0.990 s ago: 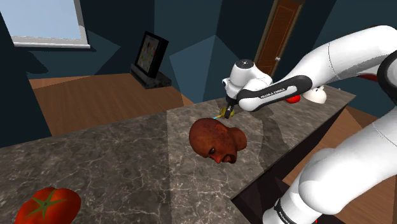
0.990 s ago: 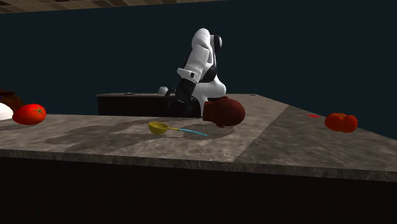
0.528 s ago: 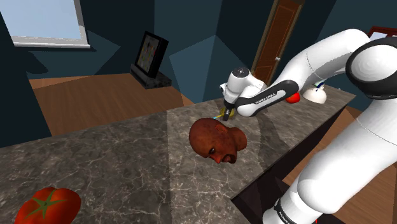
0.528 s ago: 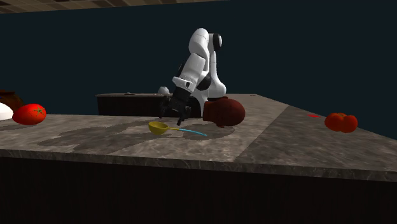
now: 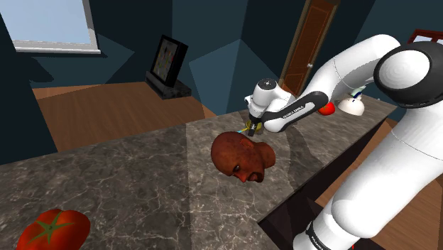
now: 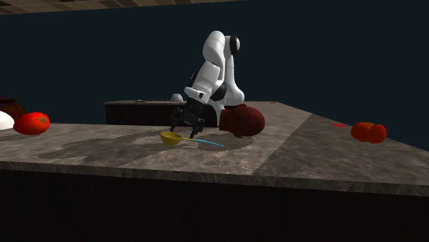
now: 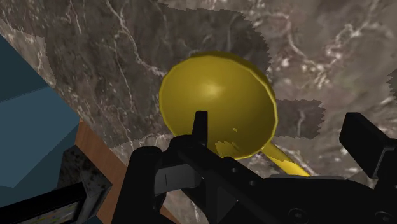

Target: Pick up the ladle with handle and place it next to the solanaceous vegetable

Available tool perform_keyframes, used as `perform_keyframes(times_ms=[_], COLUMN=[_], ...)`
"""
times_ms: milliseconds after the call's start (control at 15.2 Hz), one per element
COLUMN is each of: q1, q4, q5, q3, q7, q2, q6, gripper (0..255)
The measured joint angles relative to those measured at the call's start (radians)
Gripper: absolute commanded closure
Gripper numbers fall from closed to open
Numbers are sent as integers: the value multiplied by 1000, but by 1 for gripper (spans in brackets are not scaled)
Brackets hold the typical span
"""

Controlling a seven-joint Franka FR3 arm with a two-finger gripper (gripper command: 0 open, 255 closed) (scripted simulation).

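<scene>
On the marbled counter (image 6: 309,158): gripper (image 6: 185,130) lowered to ladle (image 6: 173,137), grasp pending.
Second exterior view, left to right: red tomato (image 6: 31,122); yellow ladle lying flat, well apart from it; your gripper, brought down within the last second to just over the ladle's bowl, fingers (image 7: 200,124) spread, nothing held; brown head (image 6: 242,121) just beyond. Judged: you close on the ladle next, lift not begun. Forearm lettering (image 5: 294,110): small, reads "FRANKA EMIKA".

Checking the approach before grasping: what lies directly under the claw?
The yellow ladle lies on the marbled counter, its bowl beneath the open claw. Seen from the wrist, the claw covers most of its handle.
</scene>
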Motion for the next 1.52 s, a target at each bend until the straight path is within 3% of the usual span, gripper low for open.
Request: perform_keyframes(times_ms=[66,132,858,1518], q1=[0,0,1,22], q4=[0,0,2,29], q5=[0,0,5,95], q3=[0,0,0,7], q7=[0,0,-6,-106], q2=[0,0,-5,-106], q6=[0,0,-6,-126], gripper=[0,255,255,255])
